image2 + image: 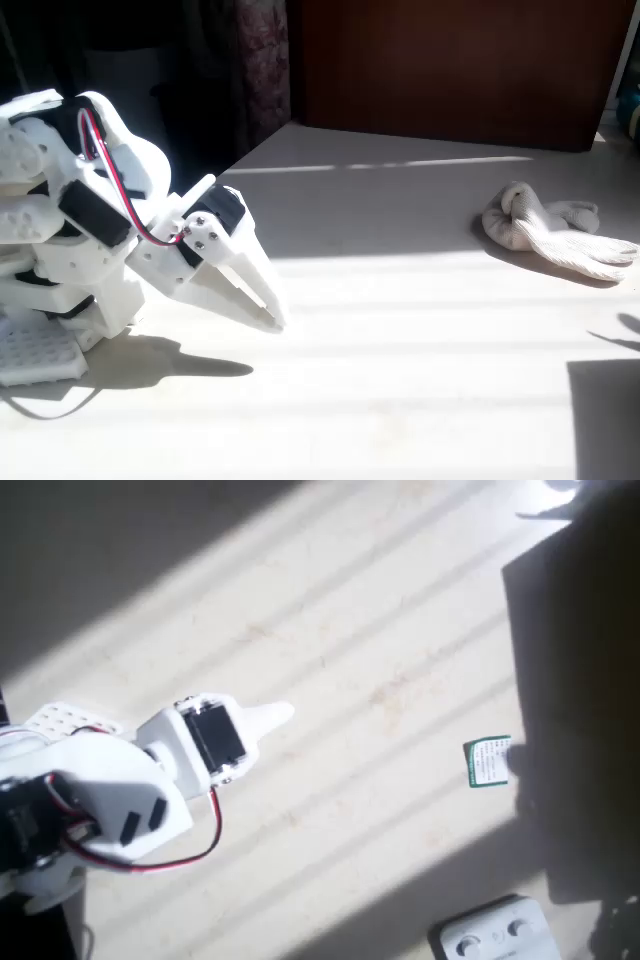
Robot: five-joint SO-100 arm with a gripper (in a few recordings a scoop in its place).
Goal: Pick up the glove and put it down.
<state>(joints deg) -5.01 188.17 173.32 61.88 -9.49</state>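
Glove lay far from the folded arm

In the fixed view the white arm (pixel 80 210) sat folded at the left of the table (pixel 400 380), its gripper (pixel 272 318) pointed down and to the right with the fingertips close to or touching the sunlit surface. The two fingers lay pressed together with no gap between them, and nothing was held. A red wire (pixel 120 200) looped over the arm's upper joints, and the arm threw a dark shadow on the table below it.

The glove (pixel 550 230) lay well apart from the gripper, at the far right of the table in the fixed view, resting flat on the surface in a band of shade. It was cream-coloured, bunched at its left end, with plump fingers trailing to the right toward the table's edge.

In the overhead view the gripper (pixel 282 714) reached right from the arm (pixel 110 790) at the left, its fingers closed to a single pale tip. A green-and-white label (pixel 489 761) showed in sunlight at the right, at the edge of a deep shadow. A white device with round buttons (pixel 495 935) sat at the bottom right edge, near the label but apart from it
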